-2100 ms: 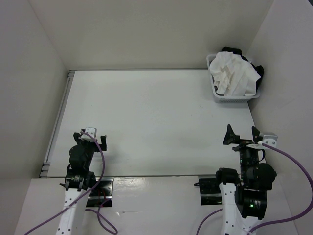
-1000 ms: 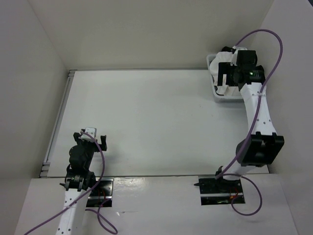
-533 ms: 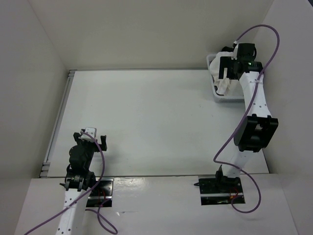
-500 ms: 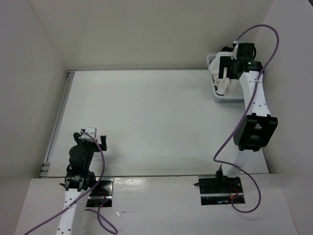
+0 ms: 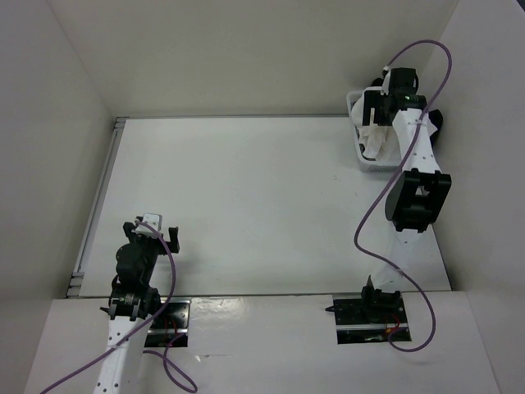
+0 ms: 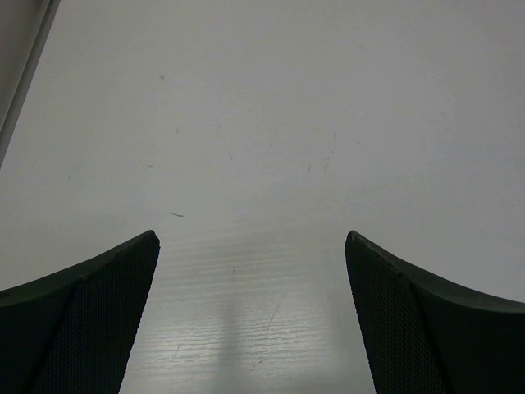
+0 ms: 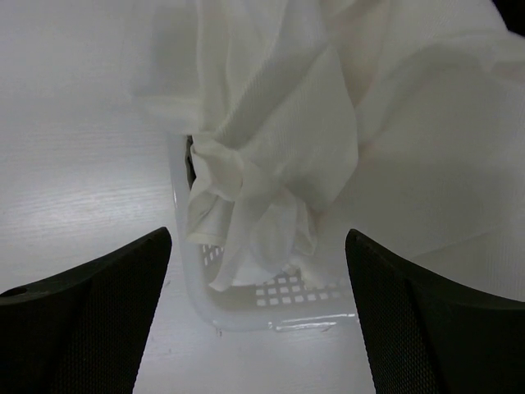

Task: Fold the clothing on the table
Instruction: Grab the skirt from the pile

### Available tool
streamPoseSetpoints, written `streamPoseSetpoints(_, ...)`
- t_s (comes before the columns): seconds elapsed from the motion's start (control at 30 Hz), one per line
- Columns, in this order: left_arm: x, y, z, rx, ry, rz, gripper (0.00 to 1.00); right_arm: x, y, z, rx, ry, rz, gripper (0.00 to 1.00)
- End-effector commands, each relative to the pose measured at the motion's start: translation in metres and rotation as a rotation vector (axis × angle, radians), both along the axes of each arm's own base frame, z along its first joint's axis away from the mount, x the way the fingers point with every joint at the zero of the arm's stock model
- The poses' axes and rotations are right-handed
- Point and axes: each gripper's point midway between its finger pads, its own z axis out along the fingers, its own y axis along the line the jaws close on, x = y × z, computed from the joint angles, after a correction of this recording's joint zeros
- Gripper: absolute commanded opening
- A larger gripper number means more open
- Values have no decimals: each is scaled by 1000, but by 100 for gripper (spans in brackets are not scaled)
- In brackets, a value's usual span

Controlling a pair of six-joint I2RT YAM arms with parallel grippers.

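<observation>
The clothing (image 7: 328, 107), white thin wrinkled fabric, lies bunched in a small white plastic basket (image 7: 246, 312) at the table's (image 5: 262, 205) far right corner. One fold hangs over the basket's near corner. My right gripper (image 7: 258, 234) is open just above that corner, with the hanging fold between its fingers (image 7: 90, 312) but not touching them. In the top view the right arm is stretched out over the basket (image 5: 361, 158), covering most of the clothing (image 5: 371, 141). My left gripper (image 6: 252, 238) is open over bare table near its base, seen in the top view as the left gripper (image 5: 152, 230).
A black garment (image 5: 435, 123) shows at the basket's right side. A grey metal rail (image 5: 98, 205) runs along the table's left edge. White walls close in the table on the left, back and right.
The right arm has pushed a little farther over the basket and its jaws have narrowed slightly. The left arm has not moved.
</observation>
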Motion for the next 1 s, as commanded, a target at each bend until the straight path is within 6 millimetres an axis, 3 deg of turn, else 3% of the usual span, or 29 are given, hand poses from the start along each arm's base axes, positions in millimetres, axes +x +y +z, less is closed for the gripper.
streamPoseSetpoints(0.0,4,1,22,-18,-145,6,100,25,-8,23,-22,-92,-4,90)
streamPoseSetpoints(0.3,4,1,22,-18,-145,6,100,54,-13,17,-28,-90,-11,89)
streamPoseSetpoints(0.33,4,1,22,-18,-145,6,100,58,-12,4,-19,-67,-4,87)
streamPoseSetpoints(0.37,4,1,22,-18,-145,6,100,60,-11,13,-14,-78,3,86)
streamPoseSetpoints(0.5,4,1,22,-18,-145,6,100,65,-10,-3,-5,-52,10,77)
streamPoseSetpoints(0.57,4,1,22,-18,-145,6,100,67,-6,-8,15,-40,31,59)
streamPoseSetpoints(0.6,4,1,22,-18,-145,6,100,64,-3,-13,27,-17,40,33)
streamPoseSetpoints(0.63,4,1,22,-18,-145,6,100,64,0,-4,35,-34,51,19)
streamPoseSetpoints(0.7,4,1,22,-18,-145,6,100,59,3,-6,50,-8,63,3)
streamPoseSetpoints(0.73,4,1,22,-18,-145,6,100,60,6,2,57,-24,74,0)
streamPoseSetpoints(0.83,4,1,22,-18,-145,6,100,48,14,55,71,-117,98,0)
streamPoseSetpoints(0.87,4,1,22,-18,-145,6,100,37,22,96,80,-195,131,0)
streamPoseSetpoints(0.97,4,1,22,-18,-145,6,100,10,46,166,67,-326,196,0)
